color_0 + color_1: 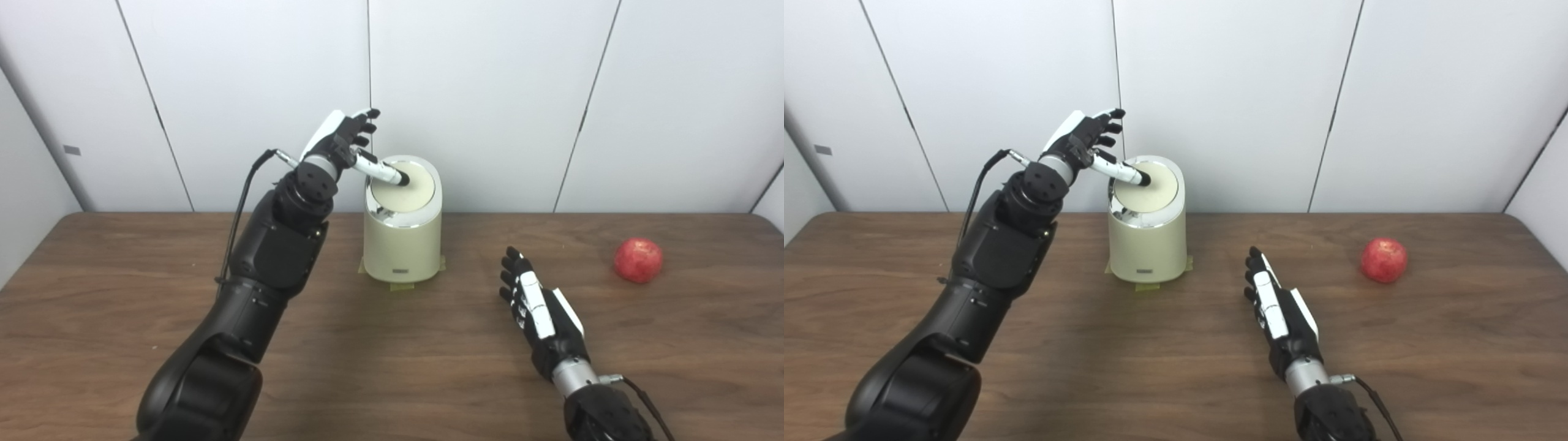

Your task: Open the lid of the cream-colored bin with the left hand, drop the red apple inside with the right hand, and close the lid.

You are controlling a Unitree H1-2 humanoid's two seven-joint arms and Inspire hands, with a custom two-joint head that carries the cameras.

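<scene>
cream-coloured plastic makes up the bin (402,245), which stands upright near the far edge of the wooden table (380,355), close to the white panelled wall (490,92). its base sits on strips of yellowish tape (401,285) stuck to the tabletop. the lid (407,188) is down on the bin, ringed by a shiny chrome rim.

the left hand (343,142) is raised above and just left of the bin, wrist bent, its fingers spread apart and pointing up toward the wall. its thumb (386,172) reaches out over the bin, and the dark tip rests on the lid near its middle. the hand grips nothing; only that one tip meets the lid. a black cable (242,196) loops from the wrist down along the left forearm.

the right hand (538,306) lies low over the table in front and to the right of the bin, back upward, fingers straight, side by side and pointing away from the robot. it is empty and relaxed, holding nothing. it does not touch the wood but is held clear above it.

the red apple (638,260) sits on the table far to the right, well apart from the bin and well apart from the right hand, beyond and to the right of its fingertips.
</scene>
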